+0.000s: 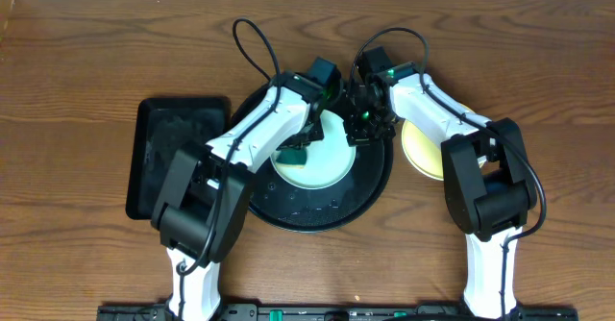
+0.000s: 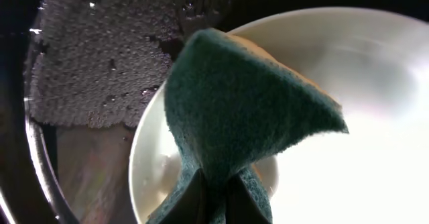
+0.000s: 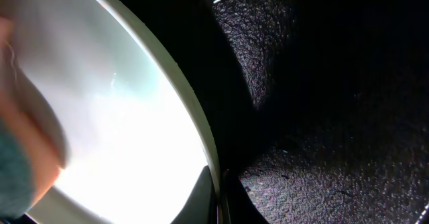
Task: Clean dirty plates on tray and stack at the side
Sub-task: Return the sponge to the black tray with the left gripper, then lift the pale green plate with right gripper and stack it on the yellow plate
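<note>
A pale mint-blue plate lies on the round black tray. My left gripper is shut on a green sponge and holds it over the plate's left part. My right gripper is shut on the plate's right rim, one finger inside and one outside. A pale yellow plate lies on the wood to the right of the tray, partly under the right arm. A second mint-blue plate is not in view.
A smaller rectangular black tray lies on the table left of the round tray. The round tray's wet surface shows to the right of the plate. Both arms cross over the round tray's back half.
</note>
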You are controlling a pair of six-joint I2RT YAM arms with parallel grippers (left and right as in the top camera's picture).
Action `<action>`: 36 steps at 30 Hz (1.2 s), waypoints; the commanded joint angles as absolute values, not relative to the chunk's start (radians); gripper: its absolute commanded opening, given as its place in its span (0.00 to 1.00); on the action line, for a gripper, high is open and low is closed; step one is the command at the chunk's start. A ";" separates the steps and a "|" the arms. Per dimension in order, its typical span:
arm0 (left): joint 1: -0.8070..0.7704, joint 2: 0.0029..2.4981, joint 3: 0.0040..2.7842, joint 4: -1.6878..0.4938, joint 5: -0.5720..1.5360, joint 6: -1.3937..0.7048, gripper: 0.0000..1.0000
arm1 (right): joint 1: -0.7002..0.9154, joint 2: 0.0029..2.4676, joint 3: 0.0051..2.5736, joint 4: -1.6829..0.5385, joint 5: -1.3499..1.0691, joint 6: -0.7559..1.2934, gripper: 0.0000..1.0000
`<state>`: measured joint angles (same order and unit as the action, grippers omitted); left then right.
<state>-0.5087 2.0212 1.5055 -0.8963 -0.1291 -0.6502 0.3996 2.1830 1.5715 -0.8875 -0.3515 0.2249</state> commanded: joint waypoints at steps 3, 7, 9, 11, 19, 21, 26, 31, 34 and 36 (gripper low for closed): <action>-0.482 1.843 1.558 -0.926 -0.131 -0.584 0.07 | 0.423 2.206 1.550 -0.890 -0.326 0.231 0.01; -0.429 1.727 1.558 -0.974 -0.131 -0.569 0.07 | 0.423 2.204 1.550 -0.889 -0.327 0.231 0.01; -0.383 1.673 1.558 -1.009 -0.131 -0.569 0.07 | 0.423 2.197 1.551 -0.890 -0.327 0.231 0.01; -0.329 1.628 1.558 -1.044 -0.131 -0.569 0.08 | 0.423 2.180 1.551 -0.888 -0.325 0.226 0.01; -0.123 1.576 1.555 -1.128 -0.131 -0.535 0.08 | 0.455 2.016 1.551 -0.881 -0.125 0.224 0.01; -0.086 1.576 1.548 -1.129 -0.131 -0.534 0.08 | 0.480 1.962 1.551 -0.883 -0.020 0.224 0.01; -0.028 1.577 1.540 -1.129 -0.133 -0.523 0.08 | 0.568 1.853 1.551 -0.886 0.226 0.224 0.01; -0.012 1.577 1.540 -1.129 -0.143 -0.519 0.08 | 0.683 1.785 1.551 -0.886 0.496 0.224 0.01; -0.012 1.577 1.540 -1.129 -0.142 -0.516 0.08 | 0.749 1.768 1.551 -0.886 0.651 0.224 0.01; -0.012 1.577 1.540 -1.129 -0.142 -0.516 0.08 | 0.794 1.765 1.551 -0.886 0.759 0.223 0.01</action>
